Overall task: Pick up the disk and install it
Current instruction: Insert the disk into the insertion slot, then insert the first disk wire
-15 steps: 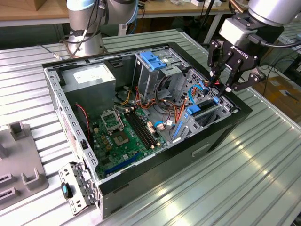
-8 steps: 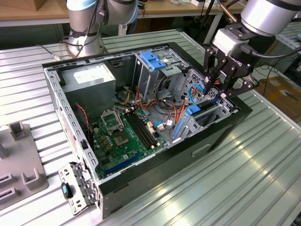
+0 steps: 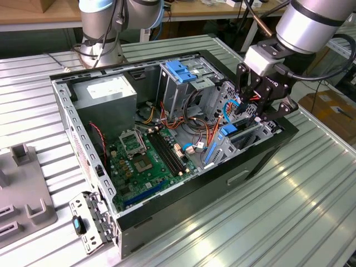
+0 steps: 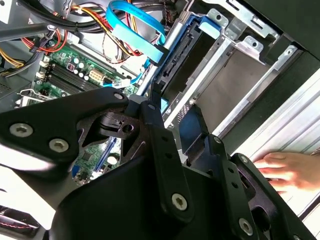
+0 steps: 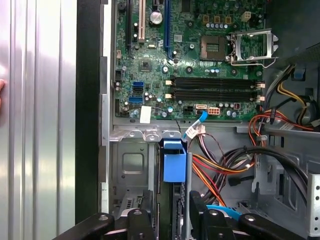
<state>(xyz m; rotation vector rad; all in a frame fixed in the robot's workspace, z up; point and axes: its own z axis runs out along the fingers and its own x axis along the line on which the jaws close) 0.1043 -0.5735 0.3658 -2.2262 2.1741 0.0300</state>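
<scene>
The hand [image 3: 253, 108] is empty, its part-open fingers over the case's drive bay [image 5: 131, 170].

A white label [image 3: 107, 87] is seen on the grey box [image 3: 114, 108] and a small white sticker [image 5: 145, 114] on the green board [image 5: 190, 35], but no words or numbers can be read.

Open PC case [image 3: 183, 207] on ribbed metal table [image 3: 289, 222]; mobo [image 3: 146, 162] inside, PSU [image 3: 104, 92] beside it, grey jigs [image 3: 25, 192] nearby.
</scene>
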